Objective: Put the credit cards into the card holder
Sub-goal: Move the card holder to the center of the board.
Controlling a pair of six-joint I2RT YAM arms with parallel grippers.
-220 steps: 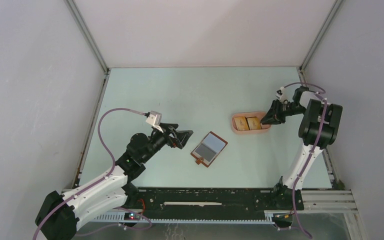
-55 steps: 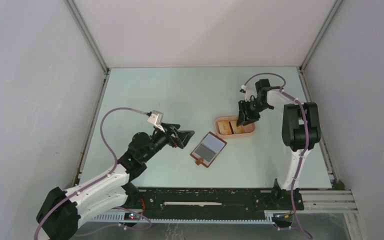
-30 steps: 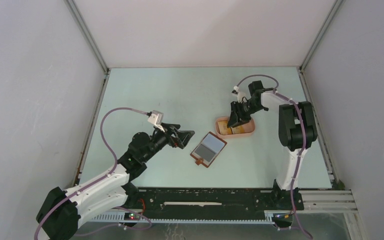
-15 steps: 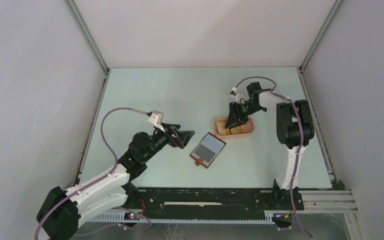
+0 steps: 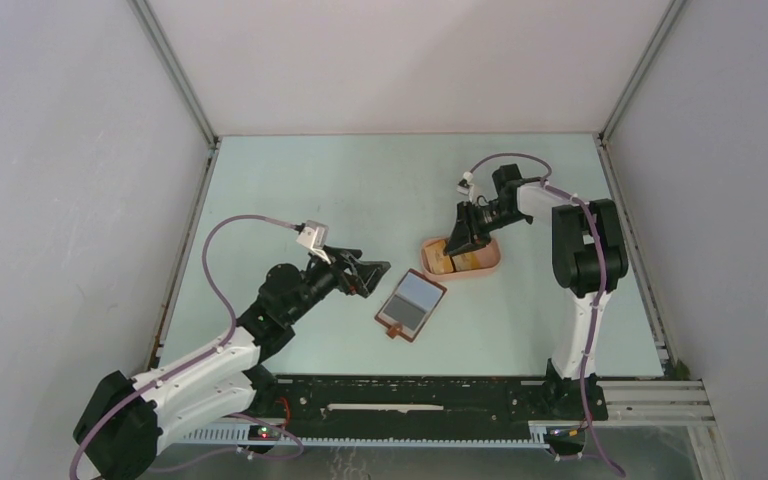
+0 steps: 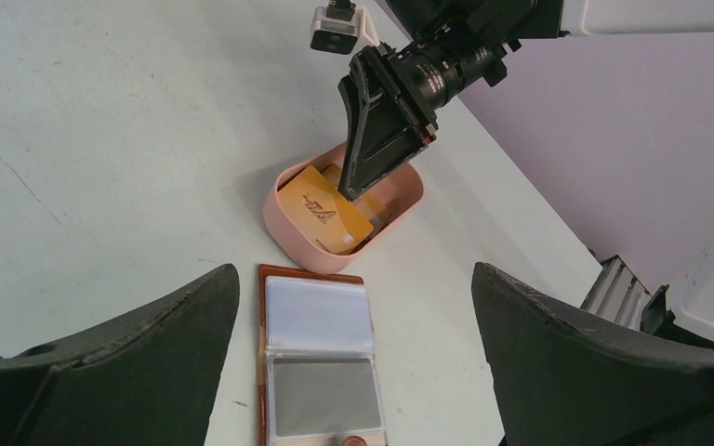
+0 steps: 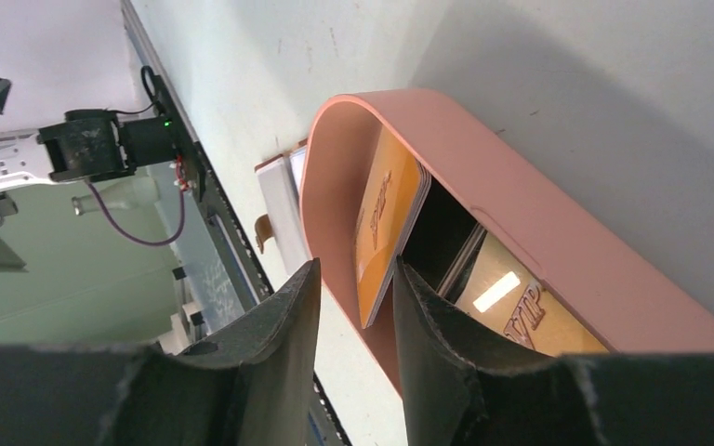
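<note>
Right gripper (image 5: 457, 243) tips nearly together astride tilted yellow credit card (image 6: 323, 212) in pink tray (image 6: 311, 255), grip unclear; left gripper (image 5: 370, 278) spread wide, opened card holder (image 5: 411, 305) just ahead of it.

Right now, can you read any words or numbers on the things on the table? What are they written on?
"VIP": on the flat yellow card in the pink tray; the letters sit slanted in the right wrist view.
Gold mark on the tilted yellow card: too blurred to read.
Card holder: no writing visible.
</note>
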